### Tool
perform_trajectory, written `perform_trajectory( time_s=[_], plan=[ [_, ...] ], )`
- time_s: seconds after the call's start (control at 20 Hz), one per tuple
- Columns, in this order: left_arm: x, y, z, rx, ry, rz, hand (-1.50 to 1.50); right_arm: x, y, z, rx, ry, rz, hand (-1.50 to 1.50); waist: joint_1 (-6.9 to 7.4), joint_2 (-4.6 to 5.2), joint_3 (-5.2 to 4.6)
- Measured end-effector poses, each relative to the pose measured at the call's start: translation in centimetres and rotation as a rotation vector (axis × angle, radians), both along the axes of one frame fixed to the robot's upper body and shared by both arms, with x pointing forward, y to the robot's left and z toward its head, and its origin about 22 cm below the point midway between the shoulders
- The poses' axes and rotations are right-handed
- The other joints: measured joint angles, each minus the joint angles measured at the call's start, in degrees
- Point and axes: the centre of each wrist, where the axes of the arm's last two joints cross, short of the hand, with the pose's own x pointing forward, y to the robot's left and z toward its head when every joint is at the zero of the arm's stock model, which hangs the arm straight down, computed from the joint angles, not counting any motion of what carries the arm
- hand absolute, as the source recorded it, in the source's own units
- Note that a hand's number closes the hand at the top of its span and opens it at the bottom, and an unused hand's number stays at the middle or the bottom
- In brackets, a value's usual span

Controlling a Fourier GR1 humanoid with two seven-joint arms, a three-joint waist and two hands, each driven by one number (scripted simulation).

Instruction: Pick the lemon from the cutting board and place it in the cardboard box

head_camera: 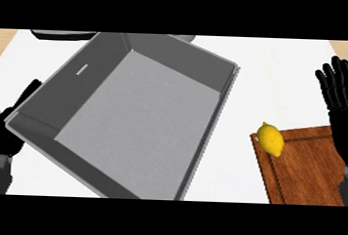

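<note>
Picking yet to begin: the robot's right hand (343,91) stands open at the view's right edge, fingers straight and spread, holding nothing, along the right side of the cutting board (305,168). The lemon (271,139) lies to that hand's left, on the board's left edge near its far corner. It is untouched and apart from the hand. Further left of the hand, across a strip of white desk (280,59), the large grey box (134,118) sits open-topped and turned at an angle, seemingly set there so the fruit needs only a short sideways carry. The left hand (4,128) shows beyond the box, partly hidden by its wall; whether it is open or closed cannot be told.
</note>
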Motion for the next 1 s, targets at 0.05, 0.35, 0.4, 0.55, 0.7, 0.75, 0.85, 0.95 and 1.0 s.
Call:
perform_trajectory(
  time_s=[0.05,0.35,0.4,0.55,0.7,0.75,0.85,0.95,1.0],
  plan=[
    [-0.1,0.2,0.2,0.012,0.001,-0.008,0.00,0.1,0.1,-0.3,0.007,-0.007,-0.003,-1.50,0.42,-0.08,-0.30],
    [-0.3,-2.3,0.6,0.136,-0.050,-0.005,0.00,3.2,0.0,1.8,-0.051,-0.029,0.014,1.50,2.00,-0.17,-1.48],
    [-0.4,-2.5,0.5,0.143,-0.049,-0.010,0.00,3.3,-0.9,1.6,-0.142,-0.010,-0.053,1.50,2.11,-0.09,-1.56],
    [-0.9,-4.4,-0.4,0.156,-0.048,-0.020,0.00,3.6,-0.9,-1.1,-0.104,0.048,-0.220,-1.50,2.30,-0.12,-1.43],
    [-1.4,-4.5,-0.4,0.178,-0.052,0.004,0.00,3.7,-1.0,-3.6,-0.032,0.042,-0.278,-1.50,2.33,-0.27,-1.27],
    [-1.6,-4.5,-0.5,0.187,-0.053,0.015,0.00,3.5,-1.4,-4.1,-0.031,0.040,-0.277,-1.50,2.26,-0.32,-1.24],
    [-1.8,-5.0,-0.7,0.191,-0.049,0.021,0.00,3.2,-2.3,-4.1,-0.086,0.041,-0.270,-1.50,2.17,-0.40,-1.23],
    [-1.8,-4.9,-0.8,0.193,-0.054,0.028,0.00,2.9,-3.1,-3.4,-0.191,0.063,-0.245,-1.50,1.93,-0.47,-1.25],
    [-1.9,-4.8,-0.7,0.193,-0.050,0.024,0.00,2.8,-3.9,-3.1,-0.261,0.082,-0.240,-1.50,1.89,-0.48,-1.30]
  ],
)
